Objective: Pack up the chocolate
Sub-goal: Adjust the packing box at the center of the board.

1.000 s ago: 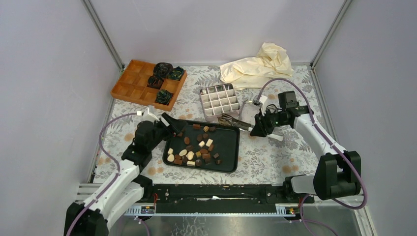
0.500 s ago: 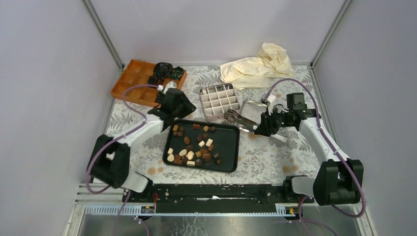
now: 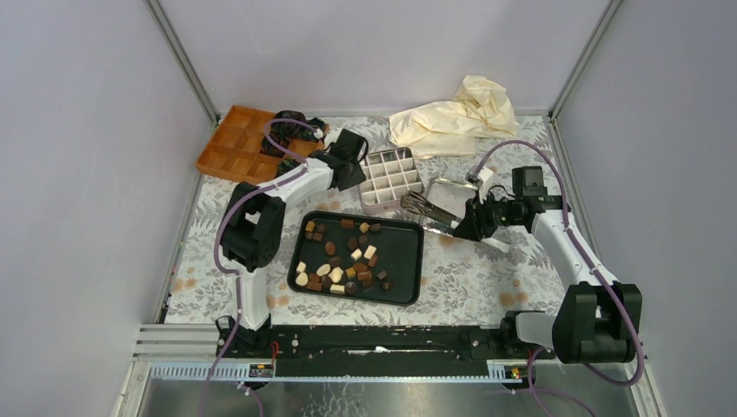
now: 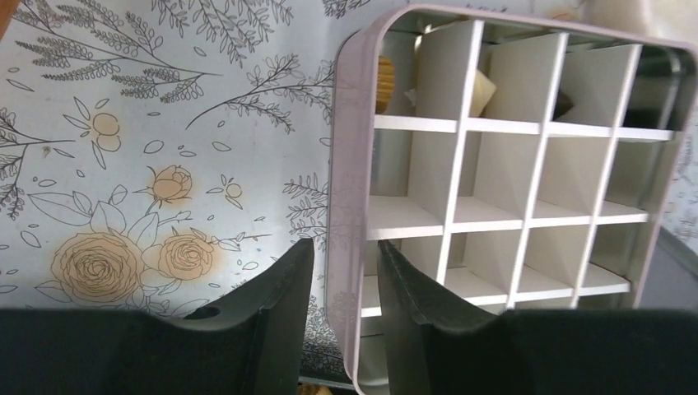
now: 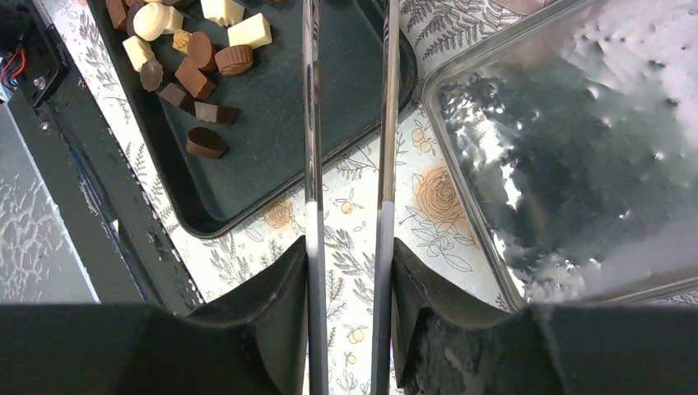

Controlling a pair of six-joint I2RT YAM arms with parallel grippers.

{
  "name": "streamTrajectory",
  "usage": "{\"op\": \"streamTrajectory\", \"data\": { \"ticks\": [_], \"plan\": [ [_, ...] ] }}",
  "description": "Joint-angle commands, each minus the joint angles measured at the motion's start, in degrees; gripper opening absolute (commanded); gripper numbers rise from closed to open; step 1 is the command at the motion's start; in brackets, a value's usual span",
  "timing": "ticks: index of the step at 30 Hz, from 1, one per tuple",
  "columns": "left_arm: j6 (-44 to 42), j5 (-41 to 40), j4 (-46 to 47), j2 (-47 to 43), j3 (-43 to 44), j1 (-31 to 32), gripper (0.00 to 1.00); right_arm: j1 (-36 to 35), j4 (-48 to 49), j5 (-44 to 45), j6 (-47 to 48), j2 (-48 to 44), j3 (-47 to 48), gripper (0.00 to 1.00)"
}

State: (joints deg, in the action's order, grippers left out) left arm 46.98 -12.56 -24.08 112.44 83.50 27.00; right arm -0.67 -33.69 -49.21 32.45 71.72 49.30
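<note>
Nearest the arms, at 6 o'clock on the flowery tablecloth (image 3: 487, 278), sits a black tray (image 3: 408, 261). The chocolates (image 3: 336, 274) lie loose on it, dark brown, light brown and cream, mostly on its left half.

At about 3 o'clock from the tray is the right gripper (image 3: 463, 226). Its fingers are partly closed and squeeze a pair of shiny metal tongs (image 5: 309, 123). The two tong arms run side by side between the fingers. They point toward 9 o'clock, over the tray's far right corner. The tong tips hold nothing that I can see.

Just past the tongs lies a flat silver tin lid (image 3: 452, 193).

At 12 o'clock from the tray stands a tin box (image 3: 382, 206) with many small white cells. The left gripper (image 4: 344, 255) is at its 9 o'clock side. One finger is outside the box wall and one is inside, but they do not pinch the wall yet.

Farther away at 10 o'clock is an orange tray (image 3: 228, 152) holding crumpled dark paper cups (image 3: 291, 122). At 1 o'clock lies a crumpled cream cloth (image 3: 461, 117).
</note>
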Motion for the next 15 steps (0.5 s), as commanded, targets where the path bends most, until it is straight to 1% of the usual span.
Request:
{"op": "streamTrajectory", "data": {
  "ticks": [1, 6, 12, 15],
  "plan": [
    [-1.66, -2.49, -3.85, 2.26, 3.4, 0.54, 0.4, 0.32, 2.12, -3.17, -0.36, -1.76, -0.12, 0.08],
    [-1.48, -1.08, -3.87, 3.39, 3.4, 0.99, 0.35, 1.97, 2.32, -3.41, -0.32, -1.59, -0.26, 0.08],
    [-0.75, -1.55, -3.6, 3.47, 2.65, 1.93, 0.29, 2.38, 2.35, -3.83, -0.33, -1.41, -0.6, 0.08],
    [-0.25, -1.65, -3.57, 2.98, 2.26, 2.29, 0.29, 2.59, 2.31, -4.05, -0.27, -1.5, -0.69, 0.08]
  ]
}}
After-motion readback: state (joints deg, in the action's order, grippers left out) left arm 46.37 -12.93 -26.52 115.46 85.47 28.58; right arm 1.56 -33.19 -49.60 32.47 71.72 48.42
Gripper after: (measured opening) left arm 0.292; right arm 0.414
